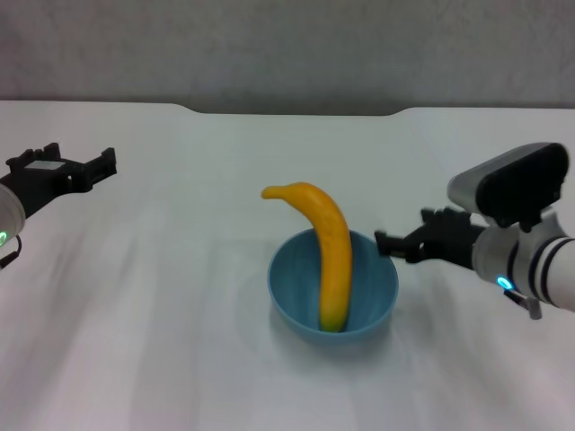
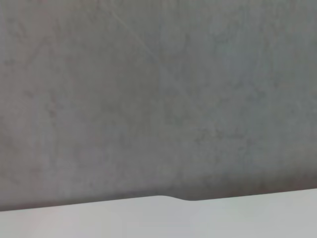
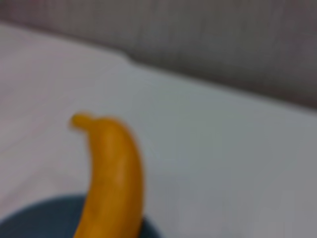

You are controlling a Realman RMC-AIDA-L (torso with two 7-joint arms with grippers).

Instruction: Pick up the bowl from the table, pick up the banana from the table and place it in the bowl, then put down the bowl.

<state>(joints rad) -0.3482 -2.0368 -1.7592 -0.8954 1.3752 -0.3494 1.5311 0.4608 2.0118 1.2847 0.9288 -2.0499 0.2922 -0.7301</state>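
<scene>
The bowl [image 1: 333, 292], light blue and glossy inside, sits upright on the white worktop [image 1: 162, 341], roughly at its middle, well in front of the shallow notch [image 1: 296, 111] in the far edge. The banana [image 1: 325, 251] stands in the bowl: its lower end rests on the bowl's inner floor toward the near wall, its body leans up over the far rim, and its curved stem tip points off to the bowl's left. In the right wrist view the banana [image 3: 111, 173] rises out of the dark bowl rim [image 3: 34, 213], with bare worktop behind it. The right hand [image 1: 388, 242] hangs just beside the bowl's right rim; whether it touches the rim cannot be told, but its fingers are parted wide, and nothing shows held in them. The left hand [image 1: 85, 169] is well apart, far to the bowl's left near the worktop's edge, fingers spread open and holding nothing. The left wrist view shows only a grey wall [image 2: 158, 99] above the worktop's far edge.
</scene>
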